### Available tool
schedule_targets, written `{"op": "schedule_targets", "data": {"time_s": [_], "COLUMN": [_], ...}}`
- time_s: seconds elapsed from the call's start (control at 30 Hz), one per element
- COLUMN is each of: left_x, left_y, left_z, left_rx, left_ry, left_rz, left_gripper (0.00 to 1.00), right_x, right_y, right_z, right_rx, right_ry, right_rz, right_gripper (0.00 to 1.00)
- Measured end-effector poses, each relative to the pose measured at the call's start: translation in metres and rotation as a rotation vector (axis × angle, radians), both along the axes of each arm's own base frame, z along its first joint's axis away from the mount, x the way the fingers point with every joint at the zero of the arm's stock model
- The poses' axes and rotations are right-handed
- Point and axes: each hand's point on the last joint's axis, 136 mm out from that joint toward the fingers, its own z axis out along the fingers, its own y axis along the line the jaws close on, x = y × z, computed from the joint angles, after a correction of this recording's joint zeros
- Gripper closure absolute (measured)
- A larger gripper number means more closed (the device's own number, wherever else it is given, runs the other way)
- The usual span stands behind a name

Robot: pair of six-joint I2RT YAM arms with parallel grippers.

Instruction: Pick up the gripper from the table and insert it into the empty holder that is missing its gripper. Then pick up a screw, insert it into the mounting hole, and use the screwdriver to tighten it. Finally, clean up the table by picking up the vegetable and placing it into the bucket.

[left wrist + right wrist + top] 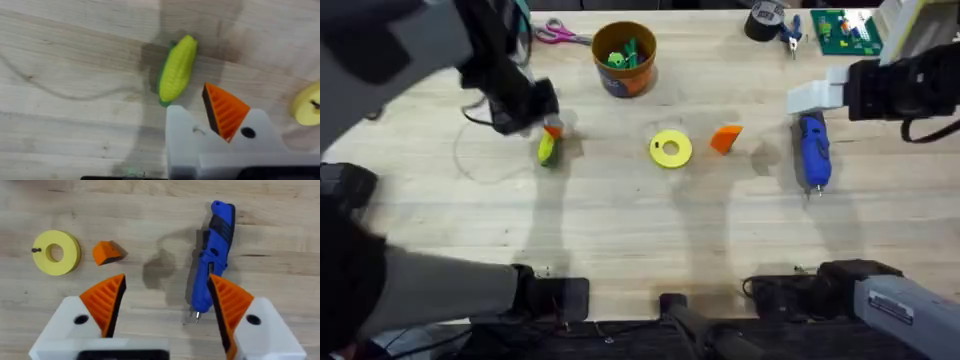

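Observation:
The loose orange gripper [725,138] [106,252] lies on the table right of centre. My left gripper [552,130] [192,100] hovers just over a yellow-green corn vegetable [547,151] [177,67]. It is shut on nothing: one finger carries an orange tip [225,111], the other is the bare white holder [182,130]. The blue screwdriver [813,152] [212,255] lies at the right. My right gripper [810,98] [167,287] is open above the table beside it. At the back stands the orange-brown bucket [624,75], with green and yellow items inside.
A flat yellow ring disc [670,148] [56,252] lies mid-table with a small dark screw [36,250] at its edge. Scissors [555,32], a tape roll [763,20], pliers [790,35] and a green board [845,30] line the far edge.

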Motion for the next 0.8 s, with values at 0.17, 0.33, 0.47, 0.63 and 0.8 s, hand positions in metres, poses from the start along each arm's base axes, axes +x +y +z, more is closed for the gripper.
{"op": "schedule_targets", "data": {"time_s": [0.17, 0.33, 0.47, 0.63, 0.8], "left_x": [0.001, -0.013, -0.021, -0.026, -0.026], "left_y": [0.000, 0.000, 0.000, 0.000, 0.000], "left_z": [0.062, 0.126, 0.143, 0.149, 0.149], "left_rx": [0.001, 0.007, 0.008, 0.008, 0.009], "left_ry": [-0.116, -0.247, -0.295, -0.315, -0.314], "left_rz": [-0.009, -0.034, -0.036, -0.036, -0.038], "left_gripper": [0.996, 0.996, 0.996, 0.996, 0.996], "right_x": [0.000, 0.000, 0.000, 0.000, 0.000], "right_y": [0.000, 0.000, 0.000, 0.000, 0.000], "right_z": [0.000, 0.000, 0.000, 0.000, 0.000], "right_rx": [0.000, 0.000, 0.000, 0.000, 0.000], "right_ry": [0.000, 0.000, 0.000, 0.000, 0.002], "right_rz": [0.000, 0.000, 0.000, 0.000, 0.000], "right_gripper": [0.004, 0.004, 0.004, 0.004, 0.004]}}
